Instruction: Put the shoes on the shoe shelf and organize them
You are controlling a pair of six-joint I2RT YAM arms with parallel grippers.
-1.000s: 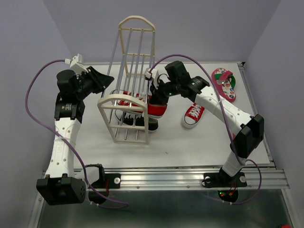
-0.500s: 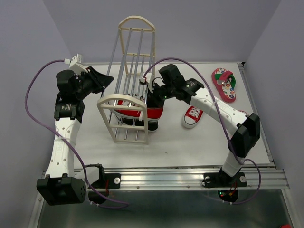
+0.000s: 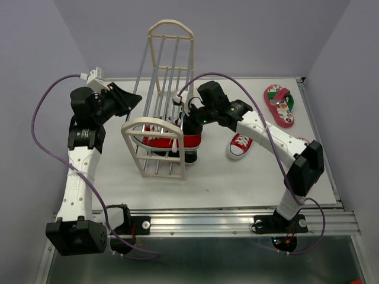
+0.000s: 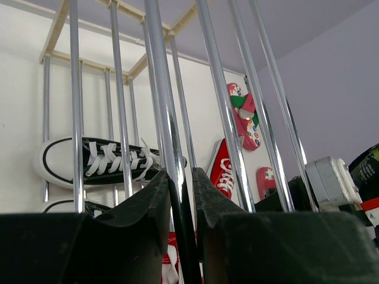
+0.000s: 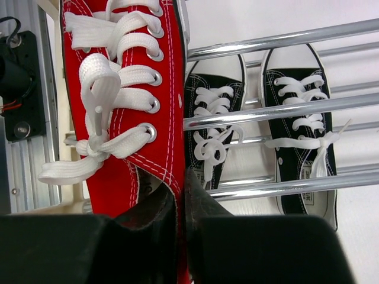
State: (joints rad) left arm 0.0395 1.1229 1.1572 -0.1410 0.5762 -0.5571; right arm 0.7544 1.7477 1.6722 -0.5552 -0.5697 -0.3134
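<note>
Black sneakers sat low in the shelf, the right gripper pinched a red sneaker among its rods, the left gripper clamped a rod, while another red sneaker and the flip-flops lay unshelved on the table.

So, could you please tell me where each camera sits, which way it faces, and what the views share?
Top external: above and behind the robot, facing down at the table and shoe shelf; left arm and right arm show.
Left wrist: on the left arm, facing through the shelf; left gripper shut on a rod.
Right wrist: on the right arm, facing into the shelf at the black sneakers; right gripper shut on the red sneaker.
Shared: both wrist views show the black sneakers behind rods.
</note>
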